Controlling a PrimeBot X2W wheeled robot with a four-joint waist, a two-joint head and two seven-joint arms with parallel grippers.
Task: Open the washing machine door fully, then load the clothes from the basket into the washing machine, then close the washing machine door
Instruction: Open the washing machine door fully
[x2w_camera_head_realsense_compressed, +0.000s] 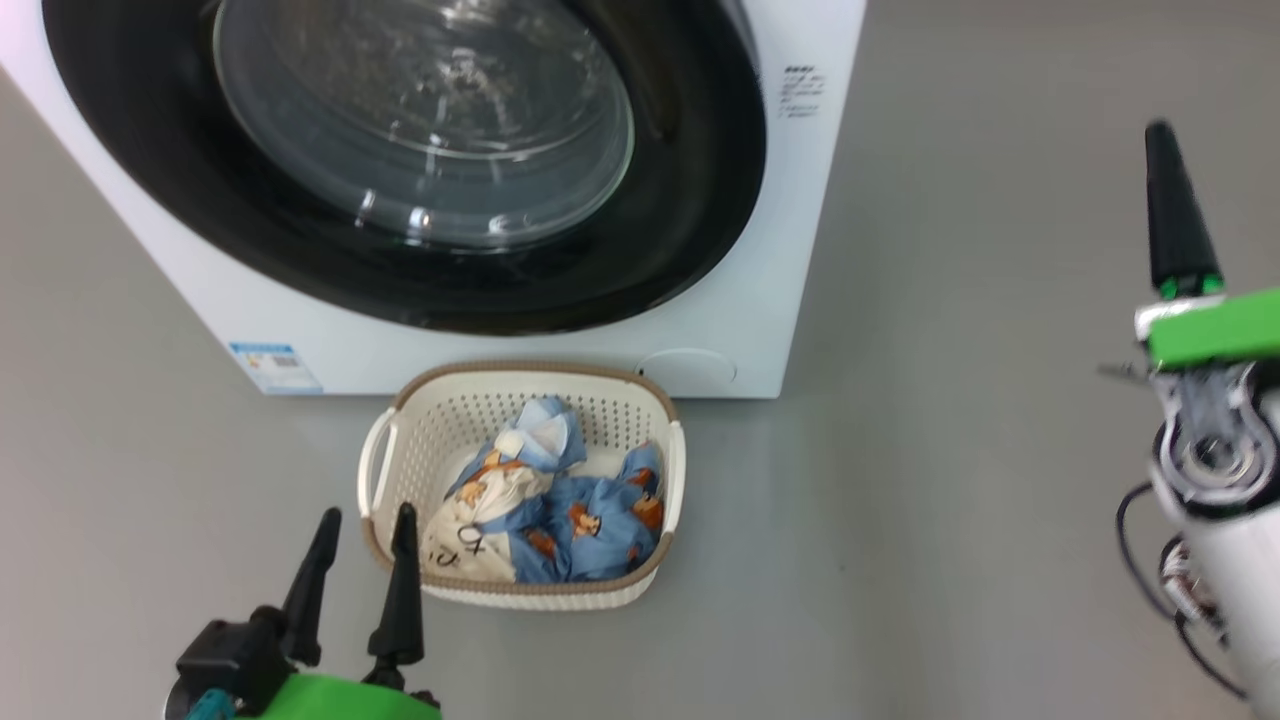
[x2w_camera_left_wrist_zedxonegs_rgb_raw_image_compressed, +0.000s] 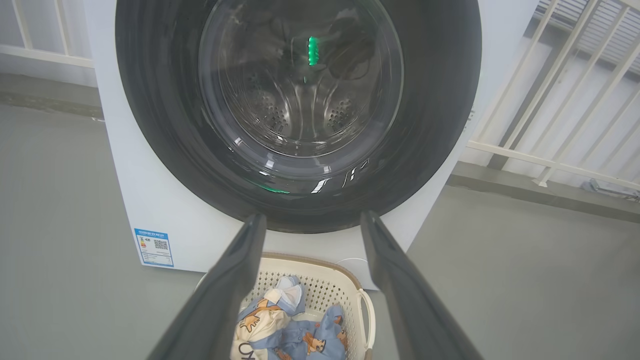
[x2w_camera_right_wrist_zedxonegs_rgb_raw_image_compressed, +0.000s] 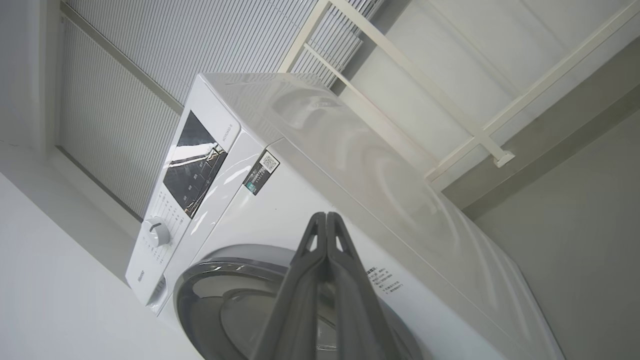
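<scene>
The white washing machine (x2w_camera_head_realsense_compressed: 520, 340) stands ahead with its round black-rimmed glass door (x2w_camera_head_realsense_compressed: 420, 130) shut against the front. On the floor just before it sits the cream basket (x2w_camera_head_realsense_compressed: 640, 420), holding the clothes (x2w_camera_head_realsense_compressed: 560, 500), a bundle of blue bear-print and cream cloth. My left gripper (x2w_camera_head_realsense_compressed: 365, 525) hangs open at the basket's near left corner, nothing between its fingers. My right gripper (x2w_camera_head_realsense_compressed: 1165, 135) is shut and empty, off to the machine's right over bare floor. In the right wrist view its closed fingers (x2w_camera_right_wrist_zedxonegs_rgb_raw_image_compressed: 326, 235) point at the machine's upper front (x2w_camera_right_wrist_zedxonegs_rgb_raw_image_compressed: 240, 200).
Grey floor (x2w_camera_head_realsense_compressed: 950, 450) spreads around the machine and basket. A pale railing (x2w_camera_left_wrist_zedxonegs_rgb_raw_image_compressed: 550, 145) and a low ledge run behind the machine on the right. A blue label sticker (x2w_camera_head_realsense_compressed: 275, 368) marks the machine's lower left front.
</scene>
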